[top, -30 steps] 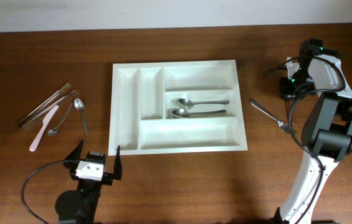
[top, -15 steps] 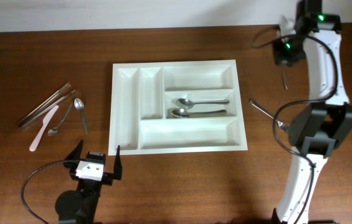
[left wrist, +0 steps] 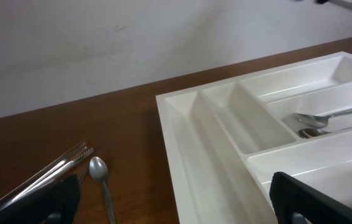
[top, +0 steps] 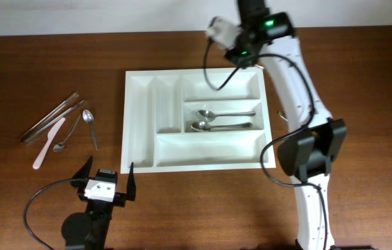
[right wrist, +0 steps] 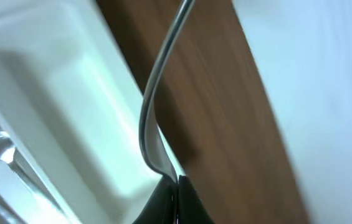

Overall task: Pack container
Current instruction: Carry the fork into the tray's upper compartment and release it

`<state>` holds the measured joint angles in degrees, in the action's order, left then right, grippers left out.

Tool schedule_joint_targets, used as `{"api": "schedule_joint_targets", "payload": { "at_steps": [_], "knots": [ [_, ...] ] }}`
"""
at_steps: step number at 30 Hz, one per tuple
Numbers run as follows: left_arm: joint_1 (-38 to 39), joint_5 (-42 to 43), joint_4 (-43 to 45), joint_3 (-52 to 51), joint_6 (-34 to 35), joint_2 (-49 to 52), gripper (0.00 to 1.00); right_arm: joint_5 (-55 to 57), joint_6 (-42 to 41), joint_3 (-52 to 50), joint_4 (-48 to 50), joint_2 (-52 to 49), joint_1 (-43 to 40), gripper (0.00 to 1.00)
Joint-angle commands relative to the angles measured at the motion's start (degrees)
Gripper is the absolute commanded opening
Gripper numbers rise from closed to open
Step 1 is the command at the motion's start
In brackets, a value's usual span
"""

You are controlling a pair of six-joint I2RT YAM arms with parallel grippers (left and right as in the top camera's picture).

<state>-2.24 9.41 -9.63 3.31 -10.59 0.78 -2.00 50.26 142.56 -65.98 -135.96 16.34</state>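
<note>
The white tray (top: 209,149) lies at the centre of the tabletop (top: 43,69), with two spoons (top: 200,126) in its middle long compartment. Above its top edge, the right hand (right wrist: 177,186) pinches a thin metal utensil (right wrist: 152,93) tight. At lower left, the left hand (top: 107,171) gapes wide and holds nothing.
</note>
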Motion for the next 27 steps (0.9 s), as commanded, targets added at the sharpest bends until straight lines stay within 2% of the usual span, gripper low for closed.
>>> {"api": "schedule_joint_targets", "payload": {
  "at_steps": [1, 4, 12, 18, 19, 20, 23, 24, 27],
  "knots": [
    [-0.17, -0.17, 0.17, -0.44, 0.70, -0.48, 0.99, 0.09, 15.52, -3.06, 1.27, 0.46, 1.42, 0.04],
    [-0.17, -0.17, 0.17, -0.44, 0.70, -0.48, 0.99, 0.11, 19.04, -7.56, 2.97, 0.46, 2.03, 0.04],
    [-0.17, -0.20, 0.17, -0.44, 0.70, -0.48, 0.99, 0.09, 19.63, -19.98, 8.39, 0.46, 1.60, 0.04],
    [-0.17, -0.20, 0.17, -0.44, 0.70, -0.48, 0.99, 0.07, 19.32, -22.18, 10.67, 0.46, 1.68, 0.04],
    [-0.17, -0.17, 0.17, -0.44, 0.70, -0.48, 0.99, 0.09, 18.73, -22.16, 10.99, 0.46, 1.66, 0.09],
    [-0.17, -0.20, 0.17, -0.44, 0.70, -0.48, 0.99, 0.09, 17.57, -22.12, 11.47, 0.48, 1.66, 0.29],
    [-0.17, -0.20, 0.17, -0.44, 0.70, -0.48, 0.99, 0.07, 13.20, -22.03, 13.03, 0.48, 1.68, 0.79],
    [-0.17, -0.20, 0.17, -0.44, 0.70, -0.48, 0.99, 0.07, 11.30, -21.70, 13.31, 0.48, 1.70, 0.87],
    [-0.17, -0.17, 0.17, -0.44, 0.70, -0.48, 0.99, 0.11, 4.61, -19.69, 13.29, 0.59, 1.70, 0.99]
  ]
}}
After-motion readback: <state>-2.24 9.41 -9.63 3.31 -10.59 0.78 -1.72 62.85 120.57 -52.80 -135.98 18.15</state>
